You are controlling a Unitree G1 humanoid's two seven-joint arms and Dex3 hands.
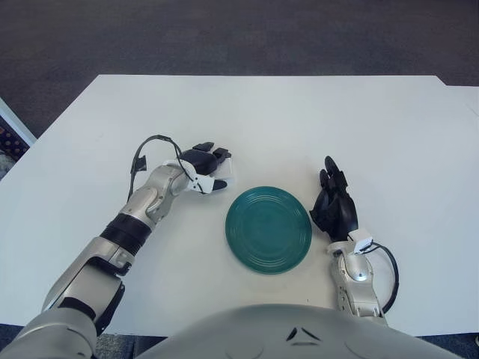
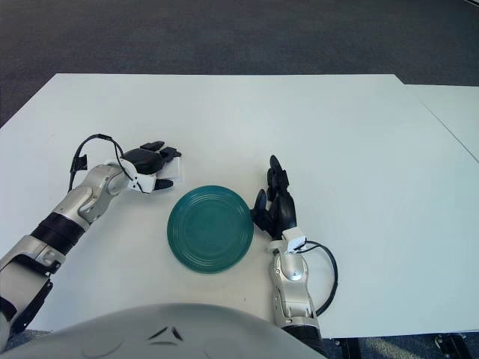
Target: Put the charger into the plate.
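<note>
Robot hand on the left (image 1: 203, 168) is still open over what looks like the white charger (image 1: 218, 184) on the surface (image 1: 299, 120), just beside the empty green plate (image 1: 268, 229), so lift and placement remain.

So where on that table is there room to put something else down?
The far half of the white table beyond both hands is bare, as is its right side past the right hand. The teal plate is empty too. It is tight only between each hand and the plate.
</note>
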